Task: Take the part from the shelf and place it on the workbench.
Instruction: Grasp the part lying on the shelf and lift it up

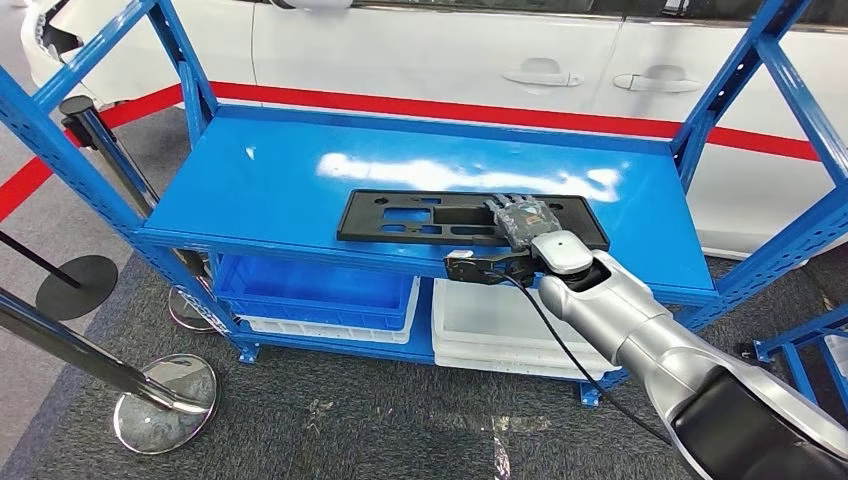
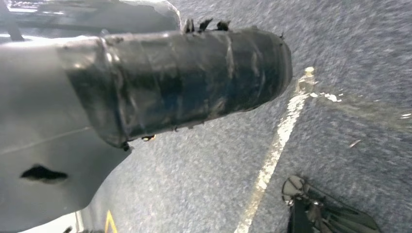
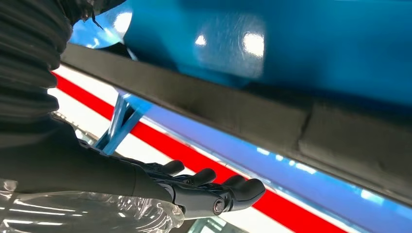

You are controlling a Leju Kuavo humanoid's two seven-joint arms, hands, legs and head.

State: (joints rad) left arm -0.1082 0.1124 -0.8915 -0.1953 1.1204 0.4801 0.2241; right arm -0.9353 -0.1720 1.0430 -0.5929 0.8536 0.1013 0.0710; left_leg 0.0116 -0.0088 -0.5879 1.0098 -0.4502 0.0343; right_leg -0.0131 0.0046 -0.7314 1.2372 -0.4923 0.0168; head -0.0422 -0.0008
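The part [image 1: 400,215] is a flat black rectangular frame with cut-outs, lying on the blue top shelf [image 1: 270,180]. My right hand [image 1: 522,222] reaches in from the lower right and lies over the part's right half, near its front edge. In the right wrist view the dark fingers [image 3: 204,189] are stretched out straight and apart, close beside the part's long edge [image 3: 204,104], without closing on it. My left hand [image 2: 194,82] hangs over the grey floor as a dark wrapped bulk, and its fingers are mostly hidden.
Blue uprights [image 1: 770,70] frame the shelf on both sides. On the lower shelf sit a blue bin [image 1: 310,290] and a white bin [image 1: 490,330]. Stanchion bases [image 1: 165,400] stand on the floor at the left. A white car [image 1: 450,50] is behind a red barrier belt.
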